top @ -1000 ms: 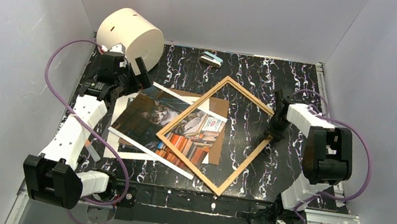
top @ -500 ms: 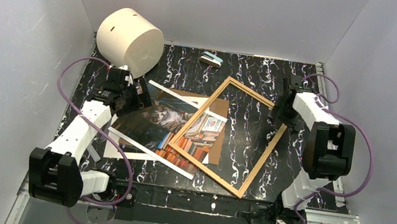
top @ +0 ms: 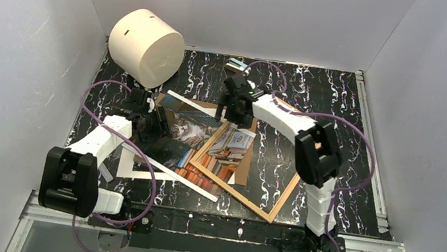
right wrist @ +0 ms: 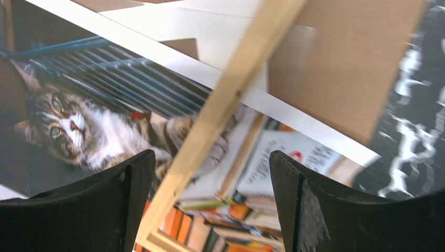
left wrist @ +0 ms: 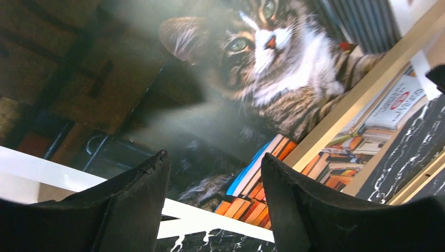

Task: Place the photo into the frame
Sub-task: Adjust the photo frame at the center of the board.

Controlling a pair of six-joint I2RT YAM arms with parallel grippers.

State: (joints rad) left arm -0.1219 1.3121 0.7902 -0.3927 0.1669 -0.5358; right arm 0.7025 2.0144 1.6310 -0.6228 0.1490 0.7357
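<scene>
Photo (top: 183, 134): flat, face up, left of table centre. Long axis runs from far-left to near-right, skewed to the table edges. Top of the picture points far-left: the cat's head is that way, the book stacks are toward near-right. Its right part lies under the frame (top: 231, 192) and shows through the opening.

Frame: lies diagonal on the table (top: 358, 99), one corner toward the near edge, the opposite corner hidden under the right arm (top: 310, 152). Which pair of rails is longer: cannot tell from above.

Surface: black with white marble veining. Pale grey walls (top: 20, 35) on three sides. White mat sheet (top: 134, 169) sticks out under the photo's near-left edge. Brown backing board (top: 249, 124) shows beyond the photo's far-right edge. Cream cylinder (top: 145, 47) lies on its side in the far-left corner.

Left gripper (top: 153, 122): over the left part of the photo. Wrist view: fingers (left wrist: 134, 202) moderately apart, nothing between them, print (left wrist: 262, 63) below. Contact with the print: cannot tell.

Right gripper (top: 227, 108): at the frame's far-left rail. Wrist view: fingers (right wrist: 105, 202) wide apart, the rail (right wrist: 225, 100) passing between them, not clamped.

View differences: only the top view gives the whole layout and the frame outline. The left wrist view shows the rail (left wrist: 357, 89) crossing the print just beside the cat. The right wrist view shows the board (right wrist: 346, 68) lying under the photo's white-edged corner
</scene>
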